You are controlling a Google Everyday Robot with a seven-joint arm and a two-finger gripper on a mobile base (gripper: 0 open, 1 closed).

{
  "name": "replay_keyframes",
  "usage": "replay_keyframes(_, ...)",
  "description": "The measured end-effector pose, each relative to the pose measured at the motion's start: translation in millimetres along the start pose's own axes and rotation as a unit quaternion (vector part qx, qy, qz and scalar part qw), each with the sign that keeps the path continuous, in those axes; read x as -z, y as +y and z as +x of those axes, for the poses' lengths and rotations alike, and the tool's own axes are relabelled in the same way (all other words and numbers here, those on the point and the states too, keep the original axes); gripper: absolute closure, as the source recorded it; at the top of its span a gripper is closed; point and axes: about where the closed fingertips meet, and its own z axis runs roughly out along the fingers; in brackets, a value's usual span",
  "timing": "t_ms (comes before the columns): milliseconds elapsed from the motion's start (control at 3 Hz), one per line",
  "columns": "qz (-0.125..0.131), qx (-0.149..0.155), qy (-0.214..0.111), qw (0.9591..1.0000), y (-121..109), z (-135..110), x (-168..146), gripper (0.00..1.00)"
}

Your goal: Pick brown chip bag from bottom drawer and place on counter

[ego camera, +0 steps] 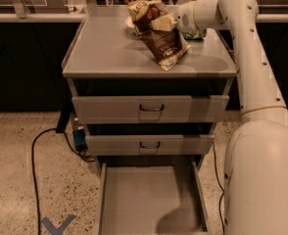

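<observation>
The brown chip bag (163,43) is tilted on the counter (109,48) at its back right, its lower end resting on the surface and its tan-gold end raised. My gripper (159,22) reaches in from the right and is opening at the bag's upper part. The bottom drawer (149,199) is pulled out below, and its flat floor is bare. A small packet of green contents (199,34) lies on the counter behind my wrist.
Two shut drawer fronts with loop handles (151,107) (149,145) sit above the open drawer. My white arm (261,170) fills the right side. A black cable (36,151) and a blue tape mark (56,225) lie on the speckled floor at left. A pale worktop (31,17) runs behind.
</observation>
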Motion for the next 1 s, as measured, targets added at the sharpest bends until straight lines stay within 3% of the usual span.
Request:
replay_keyframes(333,0.000,0.000,0.000,1.0000,0.0,0.0,0.0,0.14)
replay_keyframes(667,0.000,0.000,0.000,1.0000,0.1,0.0,-0.1,0.00)
replay_keyframes(1000,0.000,0.000,0.000,1.0000,0.1,0.0,-0.1,0.00)
